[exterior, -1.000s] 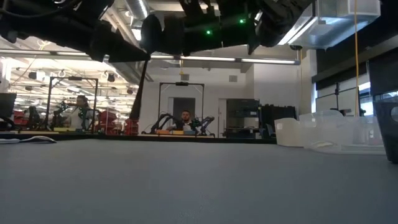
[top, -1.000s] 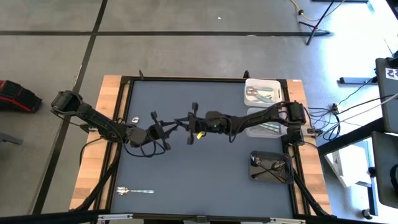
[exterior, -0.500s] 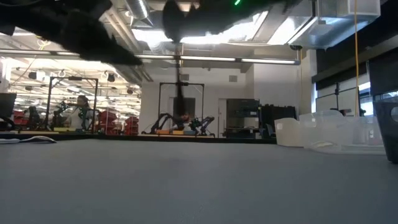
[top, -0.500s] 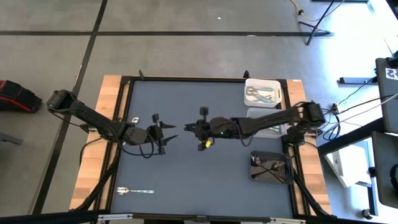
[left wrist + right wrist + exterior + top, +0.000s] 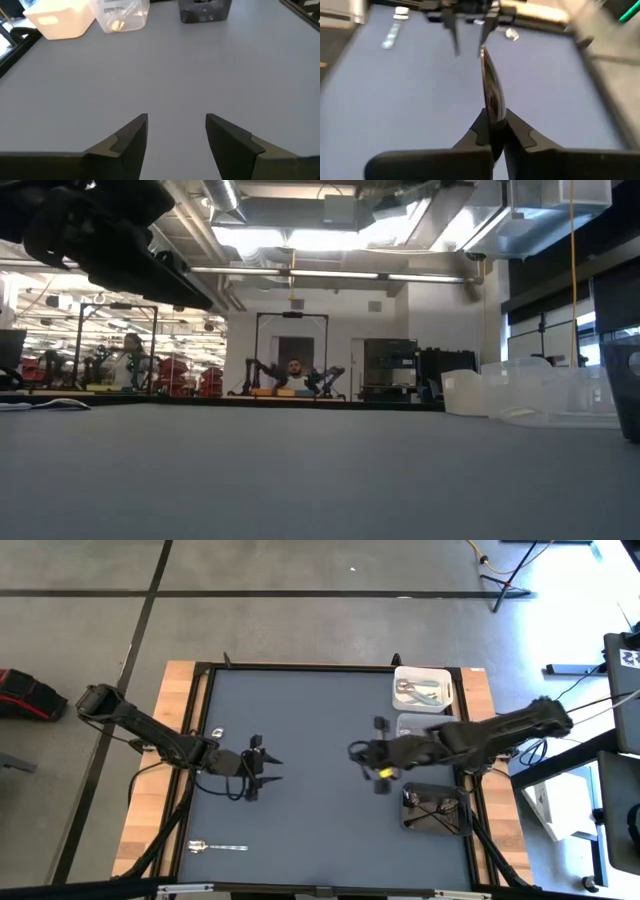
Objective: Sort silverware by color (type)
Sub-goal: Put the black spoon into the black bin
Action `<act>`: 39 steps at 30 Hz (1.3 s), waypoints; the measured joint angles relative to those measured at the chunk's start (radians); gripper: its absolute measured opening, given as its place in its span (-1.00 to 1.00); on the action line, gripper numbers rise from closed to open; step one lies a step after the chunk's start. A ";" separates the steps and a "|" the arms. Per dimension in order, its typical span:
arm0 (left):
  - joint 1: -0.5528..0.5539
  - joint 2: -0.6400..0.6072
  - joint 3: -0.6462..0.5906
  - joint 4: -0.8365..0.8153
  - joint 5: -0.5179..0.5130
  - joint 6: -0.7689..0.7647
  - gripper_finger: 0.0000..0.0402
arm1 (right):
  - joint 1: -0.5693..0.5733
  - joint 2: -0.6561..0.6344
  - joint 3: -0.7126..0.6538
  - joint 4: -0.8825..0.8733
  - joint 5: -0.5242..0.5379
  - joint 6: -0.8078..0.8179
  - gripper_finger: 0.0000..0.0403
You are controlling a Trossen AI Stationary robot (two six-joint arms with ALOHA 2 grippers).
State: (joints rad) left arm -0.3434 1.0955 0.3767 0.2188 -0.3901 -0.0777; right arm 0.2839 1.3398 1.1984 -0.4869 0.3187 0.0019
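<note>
Grey-blue matting covers the counter (image 5: 320, 820), and along its right edge stand a white bin (image 5: 421, 687), a clear bin (image 5: 415, 724) and a dark bin (image 5: 434, 809), each with silverware already inside. Above the counter's middle, nearer the bins, the right gripper (image 5: 492, 131) has its fingers pinched on a dark utensil (image 5: 490, 90), gripped at one end so the rest stands out beyond the tips. To my eye it is light, stiff and slick, so a grip on the narrow handle may let it swivel; taking hold nearer the balance point would be safer. The left gripper (image 5: 175, 131) hovers toward the left side, fingers spread and empty. A silver spoon (image 5: 213, 846) lies flat near the front-left corner, and a small shiny piece (image 5: 215, 731) rests by the left edge.
</note>
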 joint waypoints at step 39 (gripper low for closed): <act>-0.004 0.000 -0.001 0.017 -0.039 0.000 -0.03 | 0.458 -0.072 -0.284 -0.731 -0.105 1.312 -0.94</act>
State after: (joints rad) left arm -0.3477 1.0954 0.3756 0.2356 -0.4286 -0.0780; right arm 0.7418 1.2678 0.9146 -1.2177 0.2134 1.3136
